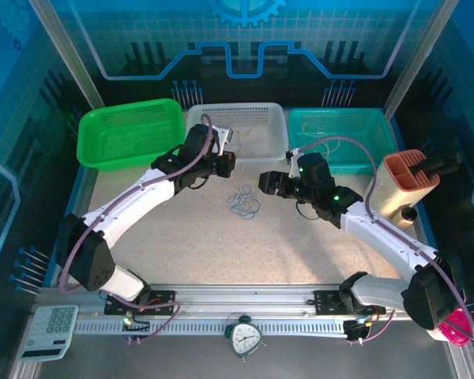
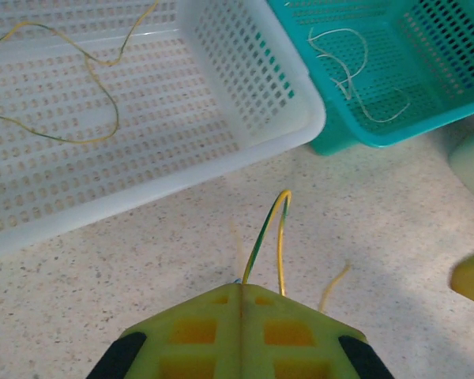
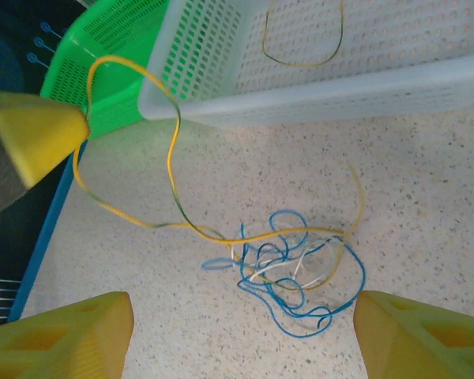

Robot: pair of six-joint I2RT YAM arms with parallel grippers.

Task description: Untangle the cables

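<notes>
The left fingers (image 2: 213, 316) were clenched, their yellow pads meeting on a seam, and grasped the yellow cable (image 2: 280, 245), which rose from the seam as a narrow hairpin loop with a green-tinted side. In the right wrist view the same cable ran from that pad in slack curves down to the tangle (image 3: 288, 276) on the desk (image 1: 182, 237). The right fingers (image 3: 63, 332) were released, standing wide apart above the tangle and touching nothing.

The work looked partly done. A yellow strand (image 2: 115, 110) lay loose in the white basket (image 2: 245, 71) and a whitish strand (image 2: 349, 79) lay in the teal basket (image 2: 395, 130). The green basket (image 1: 130, 134) appeared to hold nothing, though its mesh was too fine in the top view to be sure. Left to do, as I judged it, was to free the grasped yellow cable, then part the blue and whitish cords knotted on the desk between the two arms.

The cords were thread-thin, limp and smooth, the blue one coiled in several small overlapping loops with a whitish one crossing through them. The baskets were rigid perforated plastic with rounded corners. The desk was a pale, speckled, matte, stone-like surface.
</notes>
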